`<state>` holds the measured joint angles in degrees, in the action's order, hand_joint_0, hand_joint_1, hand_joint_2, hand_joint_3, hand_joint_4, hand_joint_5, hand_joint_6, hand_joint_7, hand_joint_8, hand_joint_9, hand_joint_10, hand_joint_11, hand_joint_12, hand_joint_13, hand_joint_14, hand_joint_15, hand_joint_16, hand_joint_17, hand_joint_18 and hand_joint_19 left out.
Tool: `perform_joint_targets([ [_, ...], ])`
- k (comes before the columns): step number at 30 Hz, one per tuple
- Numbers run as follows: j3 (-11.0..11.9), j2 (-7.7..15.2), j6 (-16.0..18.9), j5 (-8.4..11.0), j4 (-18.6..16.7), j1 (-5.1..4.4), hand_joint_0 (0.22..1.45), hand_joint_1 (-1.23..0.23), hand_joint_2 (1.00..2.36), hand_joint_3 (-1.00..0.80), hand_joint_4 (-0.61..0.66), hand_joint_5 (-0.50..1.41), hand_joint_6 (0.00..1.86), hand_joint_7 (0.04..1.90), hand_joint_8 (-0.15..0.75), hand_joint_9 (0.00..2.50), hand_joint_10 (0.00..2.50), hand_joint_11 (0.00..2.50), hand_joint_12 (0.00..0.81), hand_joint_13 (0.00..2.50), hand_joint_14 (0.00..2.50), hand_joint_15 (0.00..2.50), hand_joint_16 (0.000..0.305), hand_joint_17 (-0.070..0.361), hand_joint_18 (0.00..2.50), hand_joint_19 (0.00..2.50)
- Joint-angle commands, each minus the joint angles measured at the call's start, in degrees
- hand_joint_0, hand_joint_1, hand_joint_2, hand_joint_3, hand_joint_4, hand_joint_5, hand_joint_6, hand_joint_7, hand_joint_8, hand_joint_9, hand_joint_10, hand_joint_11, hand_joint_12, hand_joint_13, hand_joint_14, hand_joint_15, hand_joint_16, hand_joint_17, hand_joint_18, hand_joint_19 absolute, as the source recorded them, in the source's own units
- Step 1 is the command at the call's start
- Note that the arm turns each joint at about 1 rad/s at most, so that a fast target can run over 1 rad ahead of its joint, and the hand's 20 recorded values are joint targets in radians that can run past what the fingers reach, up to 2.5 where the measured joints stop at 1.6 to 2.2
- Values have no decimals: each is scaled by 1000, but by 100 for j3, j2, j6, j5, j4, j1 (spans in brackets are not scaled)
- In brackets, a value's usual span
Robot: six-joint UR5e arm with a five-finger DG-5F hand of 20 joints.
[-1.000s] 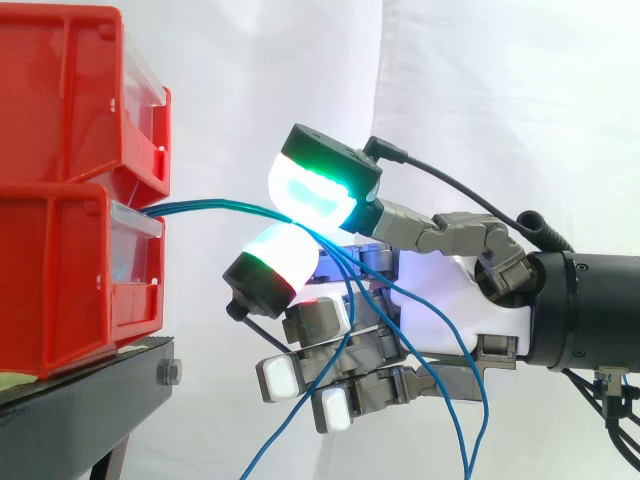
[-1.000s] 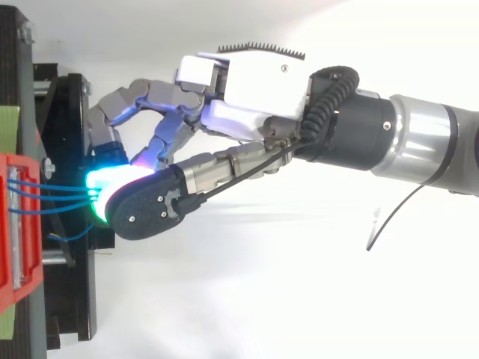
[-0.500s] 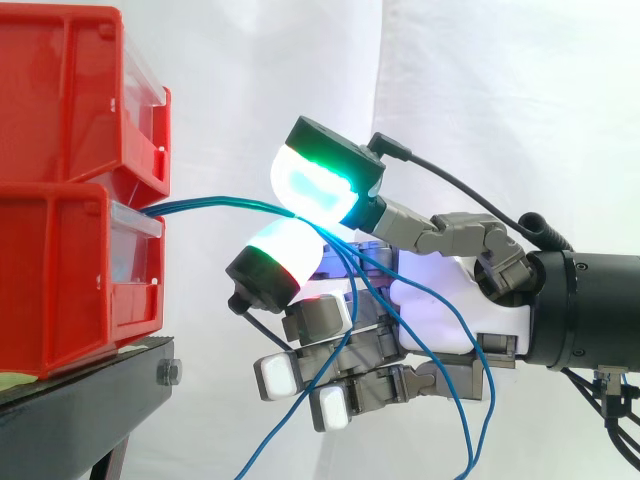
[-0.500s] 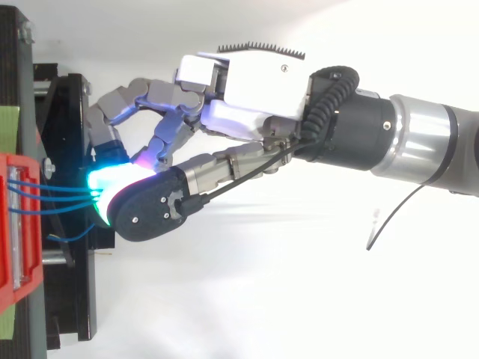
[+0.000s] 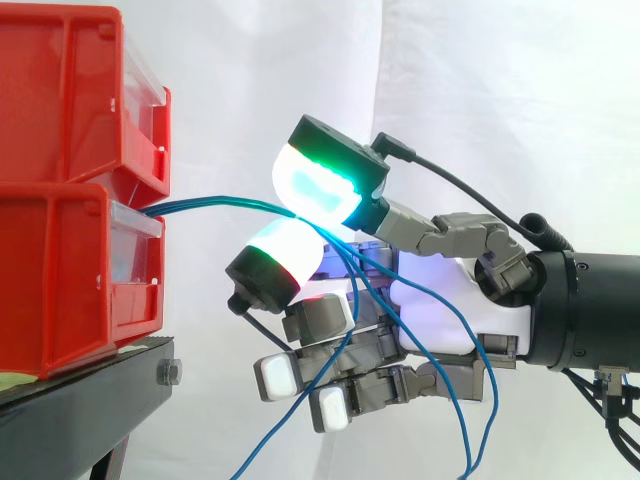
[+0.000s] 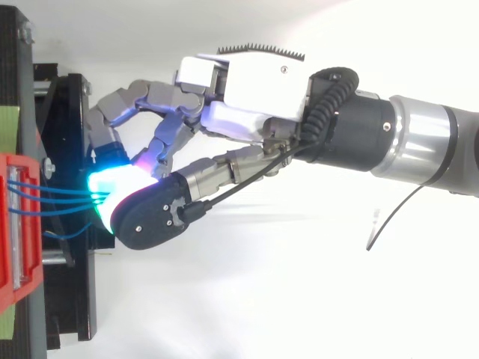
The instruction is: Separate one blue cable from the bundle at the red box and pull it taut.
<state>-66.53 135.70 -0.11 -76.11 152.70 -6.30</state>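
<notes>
I read the hand (image 5: 445,305) as closed in a pinch: two green-glowing fingertips (image 5: 318,185) clamp the thin blue cables (image 5: 215,206). From the pinch the cables run near-level to the lower red plastic bin (image 5: 60,280) on the black stand (image 5: 80,400). Loose strands hang across the palm.

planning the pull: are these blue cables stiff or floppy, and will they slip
Probably floppy: past the hand the blue cables hang in loose loops. Likely light: they barely sag between red box and pads. Thin and smooth-looking, so they may slide through the pinch.
</notes>
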Motion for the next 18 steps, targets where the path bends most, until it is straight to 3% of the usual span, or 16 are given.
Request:
perform_joint_targets([
  [1,-1,0,11,0,5,6,704,-946,1000,-500,9,-160,900,1359,329,1149,30,1267,393,962,27,651,49,110,870,783],
  [13,-1,0,90,-71,76,6,510,-944,1000,-500,60,-163,882,1305,351,1135,29,1238,421,956,26,659,53,120,889,800],
  [18,-9,0,108,-71,76,6,465,-796,1000,-500,92,-162,862,1215,363,1135,26,1209,438,961,24,646,58,131,918,796],
])
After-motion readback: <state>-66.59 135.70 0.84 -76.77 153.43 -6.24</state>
